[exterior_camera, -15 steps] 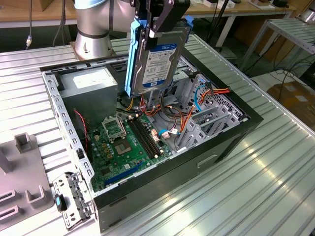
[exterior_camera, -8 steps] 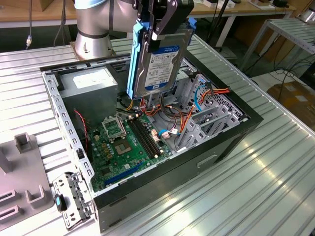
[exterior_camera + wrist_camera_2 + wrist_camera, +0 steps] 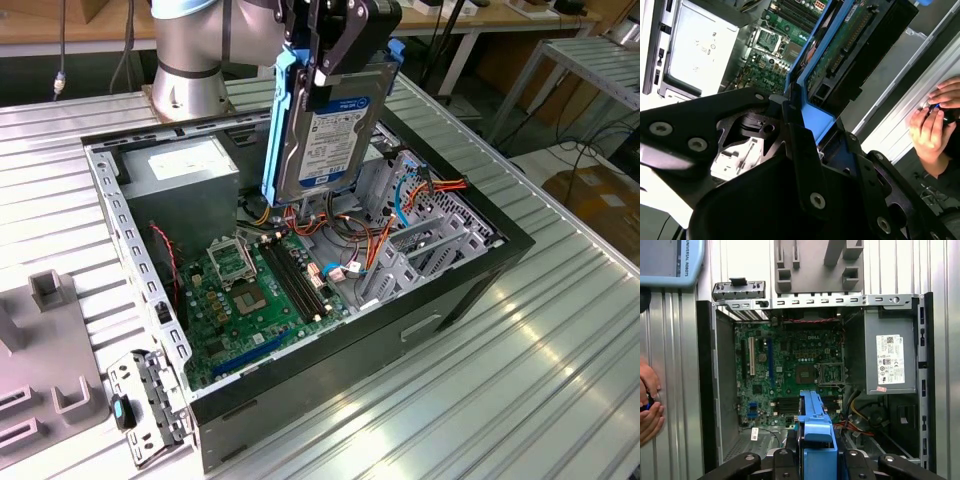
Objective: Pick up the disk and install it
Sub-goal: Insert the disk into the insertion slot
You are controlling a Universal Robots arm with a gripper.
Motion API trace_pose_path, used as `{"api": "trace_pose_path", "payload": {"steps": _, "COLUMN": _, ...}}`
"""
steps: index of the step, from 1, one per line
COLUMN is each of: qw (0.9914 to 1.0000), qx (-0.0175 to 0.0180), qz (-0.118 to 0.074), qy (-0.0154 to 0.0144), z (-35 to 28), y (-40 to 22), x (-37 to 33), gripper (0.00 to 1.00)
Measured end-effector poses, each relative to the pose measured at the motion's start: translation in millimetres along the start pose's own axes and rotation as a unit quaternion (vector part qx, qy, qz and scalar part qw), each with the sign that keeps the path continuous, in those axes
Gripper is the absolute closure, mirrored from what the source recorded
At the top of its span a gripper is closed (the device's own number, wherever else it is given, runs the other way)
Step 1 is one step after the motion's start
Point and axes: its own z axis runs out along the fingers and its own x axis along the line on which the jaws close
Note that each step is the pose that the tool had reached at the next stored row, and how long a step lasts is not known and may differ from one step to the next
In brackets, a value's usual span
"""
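The disk (image 3: 330, 135), a silver-grey drive with a white-and-blue label in a bright blue bracket, hangs upright above the open computer case (image 3: 130, 250). My gripper (image 3: 325, 70) is shut on its top edge, black fingers clamping the bracket. In the second wrist view the disk's green circuit side (image 3: 850, 35) and blue bracket (image 3: 812, 65) run away from my fingers (image 3: 800, 145). The first wrist view looks down the blue bracket edge (image 3: 815, 425) at the motherboard (image 3: 790, 370), with my gripper (image 3: 815, 462) closed around it.
Inside the case lie the motherboard (image 3: 250, 290), a grey power supply box (image 3: 185, 170) and a metal drive bay with orange cables (image 3: 420, 230). A small caged blue tab (image 3: 140, 410) and a grey fixture (image 3: 40, 350) sit beside the case. A person's hands (image 3: 932, 125) rest nearby.
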Motion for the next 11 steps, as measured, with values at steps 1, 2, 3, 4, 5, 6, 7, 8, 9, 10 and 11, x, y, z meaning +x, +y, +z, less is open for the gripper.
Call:
{"api": "trace_pose_path", "payload": {"steps": 1, "qw": 1.0, "qx": 0.0, "qz": 0.0, "qy": 0.0005, "z": 0.1, "y": -1.6, "x": 0.3, "gripper": 0.63}}
{"api": "trace_pose_path", "payload": {"steps": 2, "qw": 1.0, "qx": 0.0, "qz": 0.0, "qy": 0.0009, "z": 0.3, "y": -3.1, "x": 0.6, "gripper": 0.63}}
{"api": "trace_pose_path", "payload": {"steps": 3, "qw": 1.0, "qx": 0.0, "qz": 0.0, "qy": 0.0012, "z": 0.3, "y": -4.0, "x": 0.8, "gripper": 0.63}}
{"api": "trace_pose_path", "payload": {"steps": 4, "qw": 1.0, "qx": 0.0, "qz": 0.0, "qy": 0.0014, "z": 0.5, "y": -4.8, "x": 1.1, "gripper": 0.63}}
{"api": "trace_pose_path", "payload": {"steps": 5, "qw": 1.0, "qx": 0.0001, "qz": 0.0, "qy": 0.0017, "z": 0.7, "y": -5.5, "x": 1.4, "gripper": 0.63}}
{"api": "trace_pose_path", "payload": {"steps": 6, "qw": 1.0, "qx": 0.0001, "qz": 0.0, "qy": 0.0018, "z": 0.9, "y": -6.1, "x": 1.8, "gripper": 0.63}}
{"api": "trace_pose_path", "payload": {"steps": 7, "qw": 1.0, "qx": 0.0001, "qz": 0.0, "qy": 0.0022, "z": 0.9, "y": -6.5, "x": 2.4, "gripper": 0.63}}
{"api": "trace_pose_path", "payload": {"steps": 8, "qw": 1.0, "qx": 0.0001, "qz": 0.0, "qy": 0.0026, "z": 1.0, "y": -6.9, "x": 3.5, "gripper": 0.63}}
{"api": "trace_pose_path", "payload": {"steps": 9, "qw": 1.0, "qx": 0.0001, "qz": 0.0, "qy": 0.0029, "z": 1.1, "y": -7.2, "x": 4.9, "gripper": 0.63}}
{"api": "trace_pose_path", "payload": {"steps": 10, "qw": 0.99999, "qx": 0.0001, "qz": 0.0, "qy": 0.0033, "z": 1.1, "y": -7.5, "x": 6.8, "gripper": 0.63}}
{"api": "trace_pose_path", "payload": {"steps": 11, "qw": 0.99999, "qx": 0.0002, "qz": 0.0, "qy": 0.0035, "z": 1.2, "y": -7.7, "x": 8.3, "gripper": 0.63}}
